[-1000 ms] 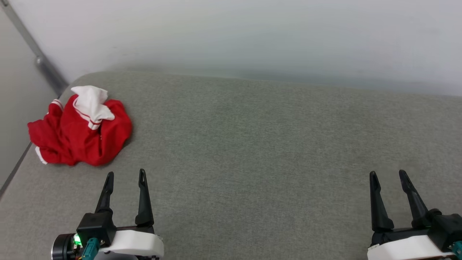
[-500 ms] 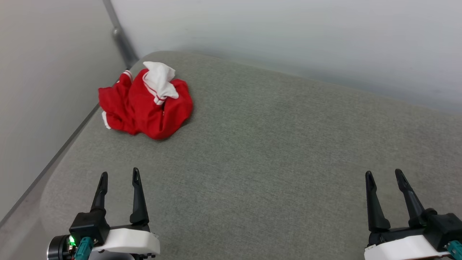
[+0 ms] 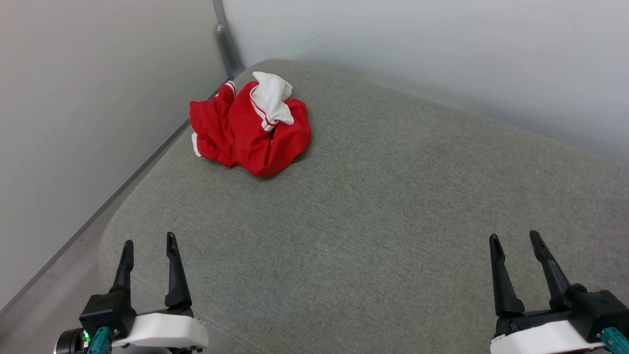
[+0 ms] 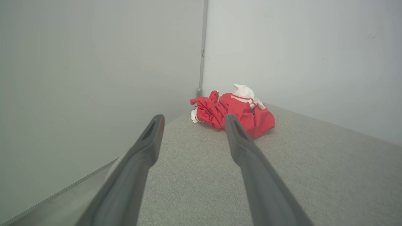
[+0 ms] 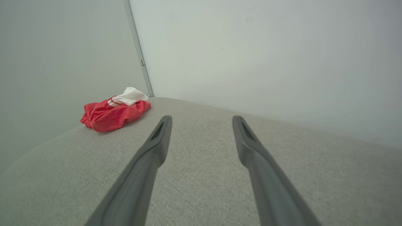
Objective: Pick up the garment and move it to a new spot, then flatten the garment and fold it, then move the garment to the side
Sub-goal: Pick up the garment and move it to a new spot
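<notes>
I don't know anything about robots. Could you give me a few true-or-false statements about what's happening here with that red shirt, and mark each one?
1. The garment lies crumpled in a heap. True.
2. The left gripper is holding the garment. False: it is open, holds nothing and is well short of the garment.
3. The garment sits near the far left corner of the grey padded surface. True.
4. The right gripper is shut. False: its two fingers stand apart, with nothing between them.
</notes>
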You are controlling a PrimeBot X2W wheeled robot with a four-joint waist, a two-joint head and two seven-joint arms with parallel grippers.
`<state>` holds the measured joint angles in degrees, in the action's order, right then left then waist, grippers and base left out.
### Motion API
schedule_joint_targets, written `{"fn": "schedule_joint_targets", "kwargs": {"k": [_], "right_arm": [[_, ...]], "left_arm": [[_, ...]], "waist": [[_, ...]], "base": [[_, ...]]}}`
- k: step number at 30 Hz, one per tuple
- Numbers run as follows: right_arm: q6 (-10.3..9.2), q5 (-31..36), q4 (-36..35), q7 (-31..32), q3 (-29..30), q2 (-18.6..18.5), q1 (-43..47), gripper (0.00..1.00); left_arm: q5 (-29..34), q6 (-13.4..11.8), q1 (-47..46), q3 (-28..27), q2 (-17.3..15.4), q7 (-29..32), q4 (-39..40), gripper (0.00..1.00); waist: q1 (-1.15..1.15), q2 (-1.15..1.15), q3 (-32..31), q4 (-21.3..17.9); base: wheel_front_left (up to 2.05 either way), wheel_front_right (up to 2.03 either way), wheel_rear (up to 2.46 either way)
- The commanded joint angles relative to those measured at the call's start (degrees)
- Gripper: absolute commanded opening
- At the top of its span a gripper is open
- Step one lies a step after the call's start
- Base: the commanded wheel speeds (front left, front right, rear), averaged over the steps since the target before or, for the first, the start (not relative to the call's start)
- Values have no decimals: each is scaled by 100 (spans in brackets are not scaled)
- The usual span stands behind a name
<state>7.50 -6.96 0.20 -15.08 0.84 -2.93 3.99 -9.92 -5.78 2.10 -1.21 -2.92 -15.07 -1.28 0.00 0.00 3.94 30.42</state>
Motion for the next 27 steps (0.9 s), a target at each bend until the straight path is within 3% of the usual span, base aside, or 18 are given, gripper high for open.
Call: {"fn": "schedule_joint_targets", "kwargs": {"k": [1,8,13,14,18,27], "right_arm": [[-2,51,5,-14,-11,10,-35,100],[-2,110,-27,-13,5,10,-37,100],[-2,260,-118,-13,21,10,-149,100],[-2,409,-178,-13,60,10,-271,100],[-2,626,-297,-14,108,10,-479,100],[-2,1082,-685,-13,314,8,-867,100]], "left_arm": [[-35,-42,16,-25,5,-16,10,100],[-98,48,-209,-147,3,-16,-102,100],[129,444,-897,-590,-48,-16,-222,100],[146,716,-1508,-946,-193,-16,-382,100],[133,1016,-2376,-1307,-502,-16,-726,100],[-113,1280,-4093,-1324,-1342,-1,-1677,100]], "waist": [[0,0,8,2],[0,0,65,-12],[0,0,344,-194],[0,0,614,-358],[0,0,1058,-614],[0,0,2073,-1035]], "base": [[0,0,0],[0,0,0],[0,0,0],[0,0,0],[0,0,0],[0,0,0]]}}
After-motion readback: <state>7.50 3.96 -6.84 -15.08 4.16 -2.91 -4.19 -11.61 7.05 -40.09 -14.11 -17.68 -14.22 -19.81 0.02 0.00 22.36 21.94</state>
